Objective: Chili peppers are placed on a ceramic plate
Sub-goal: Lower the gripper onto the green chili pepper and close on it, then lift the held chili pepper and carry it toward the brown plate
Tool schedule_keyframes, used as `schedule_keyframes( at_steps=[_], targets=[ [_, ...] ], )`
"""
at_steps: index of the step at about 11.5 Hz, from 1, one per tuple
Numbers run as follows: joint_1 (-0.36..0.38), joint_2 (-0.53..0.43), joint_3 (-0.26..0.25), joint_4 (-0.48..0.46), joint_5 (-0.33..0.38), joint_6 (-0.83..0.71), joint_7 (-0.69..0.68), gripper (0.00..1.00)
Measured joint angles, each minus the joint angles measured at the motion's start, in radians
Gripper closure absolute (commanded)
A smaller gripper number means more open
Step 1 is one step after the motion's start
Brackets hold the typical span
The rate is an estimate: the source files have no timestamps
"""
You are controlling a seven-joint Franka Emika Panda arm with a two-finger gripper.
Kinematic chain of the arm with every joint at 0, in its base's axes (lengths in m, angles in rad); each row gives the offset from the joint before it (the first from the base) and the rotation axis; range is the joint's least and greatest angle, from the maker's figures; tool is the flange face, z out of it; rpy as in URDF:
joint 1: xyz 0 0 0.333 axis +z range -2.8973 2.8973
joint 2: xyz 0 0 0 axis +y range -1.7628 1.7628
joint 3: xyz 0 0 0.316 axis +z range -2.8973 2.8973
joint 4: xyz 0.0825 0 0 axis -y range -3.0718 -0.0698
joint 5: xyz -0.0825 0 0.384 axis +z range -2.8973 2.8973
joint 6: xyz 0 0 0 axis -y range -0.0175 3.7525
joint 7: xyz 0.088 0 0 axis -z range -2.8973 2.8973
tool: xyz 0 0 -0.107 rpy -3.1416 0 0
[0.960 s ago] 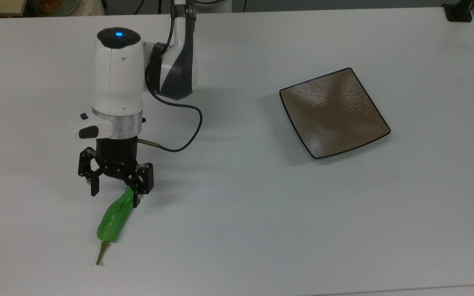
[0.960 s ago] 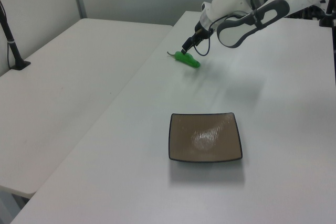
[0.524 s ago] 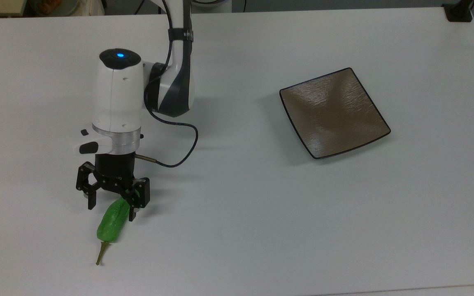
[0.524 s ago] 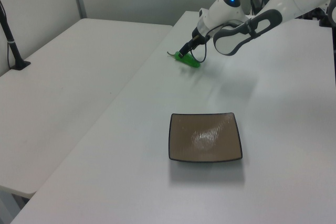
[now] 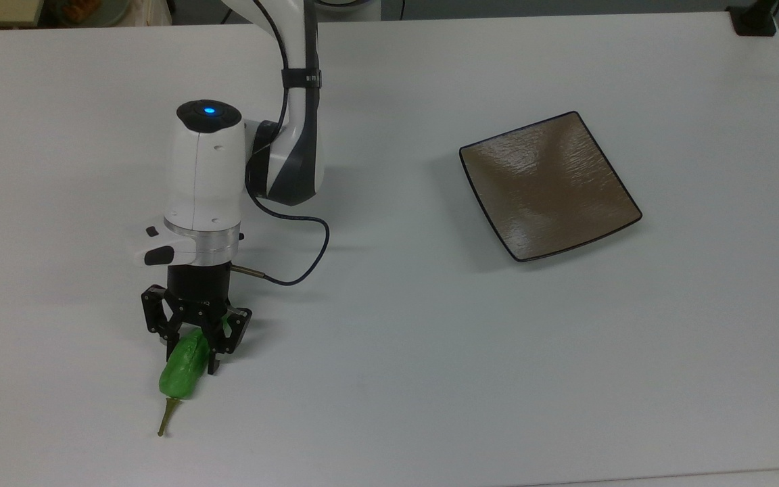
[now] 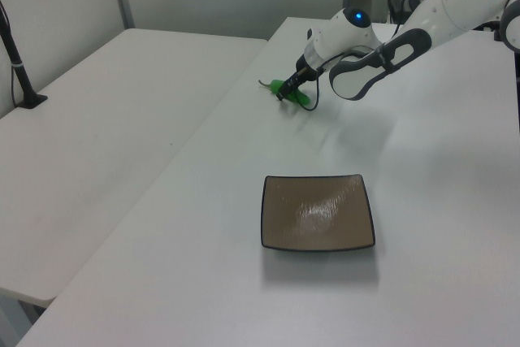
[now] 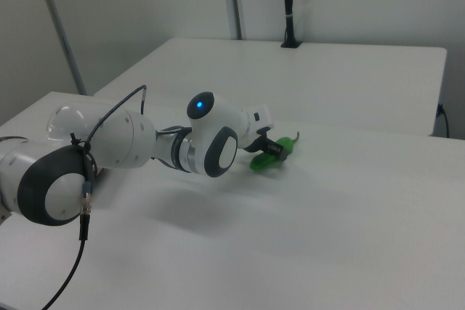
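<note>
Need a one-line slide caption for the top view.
Black gripper straddles the green chili pepper on the white table; the square brown ceramic plate sits bare toward the top view's right.

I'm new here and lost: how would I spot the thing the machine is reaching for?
Start at the big white table and follow the white arm down to its black end effector. Between its fingers lies a bright green, lumpy chili pepper with a thin olive stem; the square brown ceramic plate sits apart, bare.
</note>
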Motion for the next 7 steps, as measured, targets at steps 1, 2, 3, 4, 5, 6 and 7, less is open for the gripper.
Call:
schedule_keyframes(
  at_steps=[1, 2, 3, 4, 5, 6, 7],
  targets=[
    [0.000, 0.000, 0.000, 0.003, 0.000, 0.000, 0.000, 0.76],
    [0.000, 0.000, 0.000, 0.004, 0.000, 0.000, 0.000, 0.76],
    [0.000, 0.000, 0.000, 0.004, 0.000, 0.000, 0.000, 0.76],
    [0.000, 0.000, 0.000, 0.004, 0.000, 0.000, 0.002, 0.76],
    [0.000, 0.000, 0.000, 0.007, 0.000, 0.001, 0.006, 0.76],
    [0.000, -0.003, 0.000, 0.012, 0.000, 0.001, 0.008, 0.76],
    [0.001, -0.013, 0.001, 0.015, 0.001, 0.001, 0.009, 0.76]
  ],
)
